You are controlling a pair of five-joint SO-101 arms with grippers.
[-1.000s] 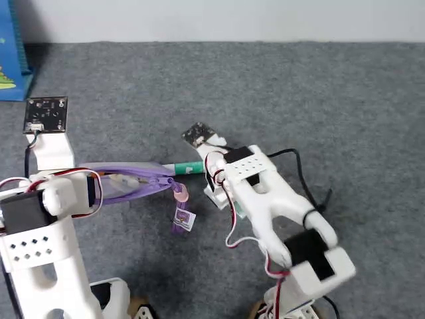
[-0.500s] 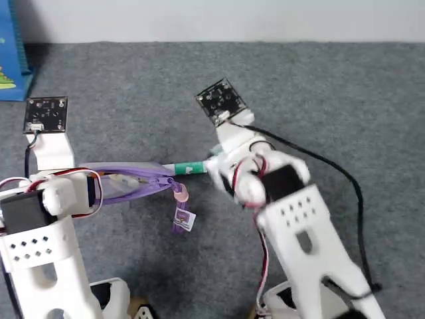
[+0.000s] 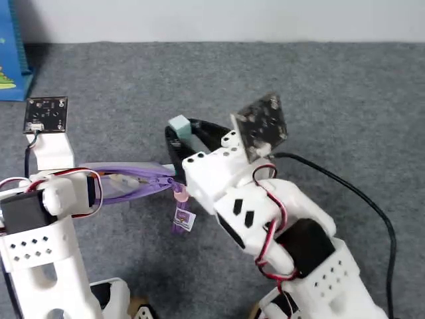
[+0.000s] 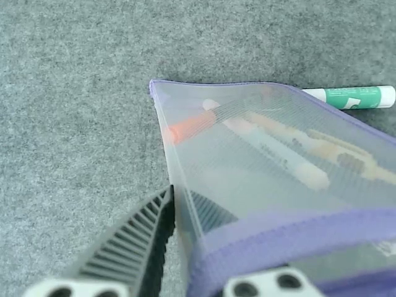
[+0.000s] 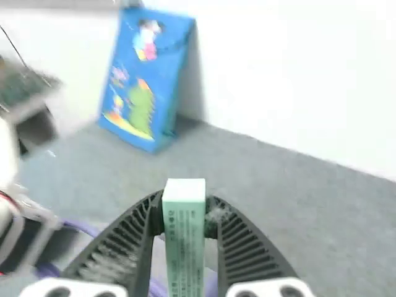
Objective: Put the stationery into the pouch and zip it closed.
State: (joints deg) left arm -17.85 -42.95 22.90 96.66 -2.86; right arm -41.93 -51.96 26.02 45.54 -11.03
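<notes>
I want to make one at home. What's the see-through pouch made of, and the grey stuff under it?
The pouch looks like soft clear plastic with fine mesh in it: pens show through thin ridged lines. Its purple edge seems cloth tape. The grey table cover looks like felt or short carpet, fuzzy, matte and speckled.

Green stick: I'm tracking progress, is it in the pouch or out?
Out. The green stick sits clamped in the right end effector, outside the pouch.
</notes>
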